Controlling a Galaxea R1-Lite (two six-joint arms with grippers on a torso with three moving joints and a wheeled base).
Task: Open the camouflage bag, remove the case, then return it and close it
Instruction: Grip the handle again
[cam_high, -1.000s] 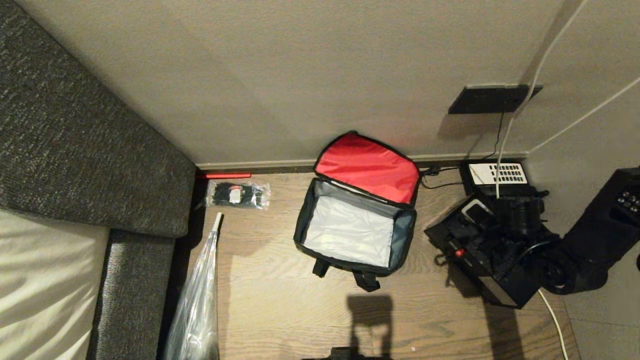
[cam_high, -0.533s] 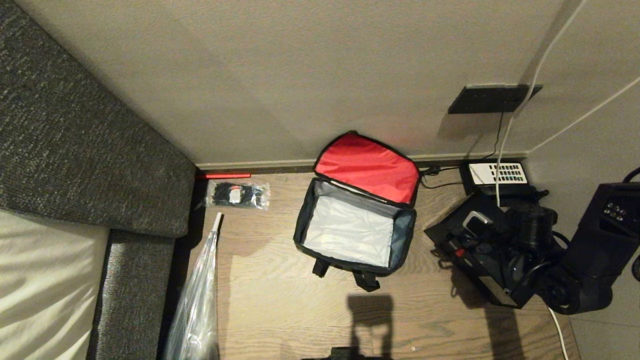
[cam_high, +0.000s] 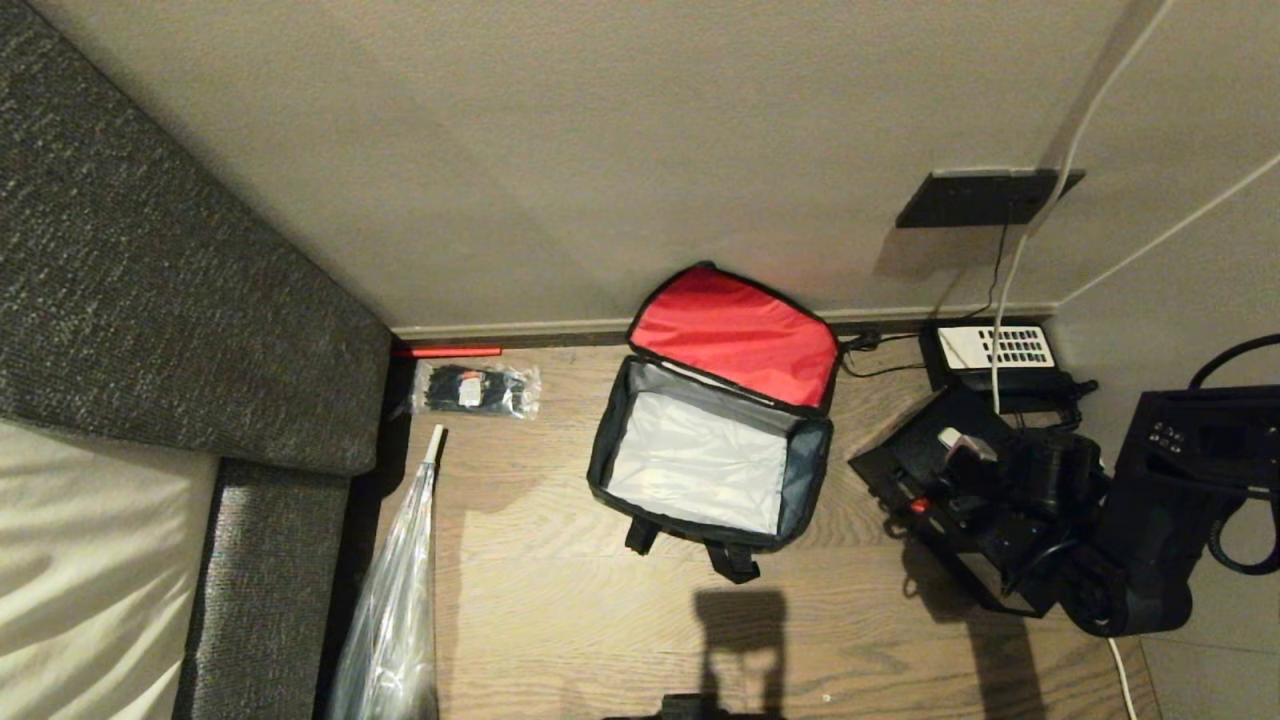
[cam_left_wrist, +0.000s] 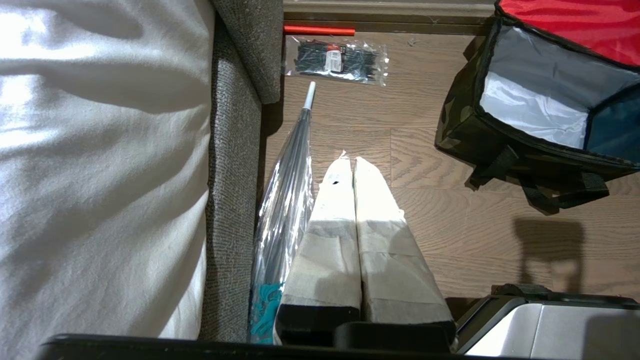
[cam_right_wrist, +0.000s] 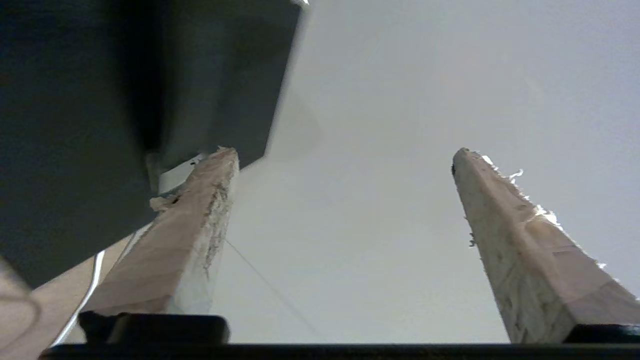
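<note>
Looking down from the head: camouflage bag on the wood floor by the far wall, lid thrown back against the skirting, red lining up.
Bag interior: pale liner, nothing in it that I can see.
Case: black boxy case lies on the floor right of the bag, apart from it; I take this as the removed case.
Right gripper: over the case, at the right of the scene; whether it touches the case I cannot tell from here.
Other items: desk phone against the far wall behind the case; packet of cable ties left of the bag; bagged umbrella nearer, beside the sofa.

Left wrist view: left gripper parked, taped fingers pressed together, nothing between them, near the umbrella; bag's near corner and strap to its right.

Right wrist view: fingers spread wide, nothing between them, plain wall behind; a dark slab sits outside one finger, not gripped.

Progress, my reading: bag opened, case out and let go. Left to do: pick the case up again, put it back in the bag, close the lid.
</note>
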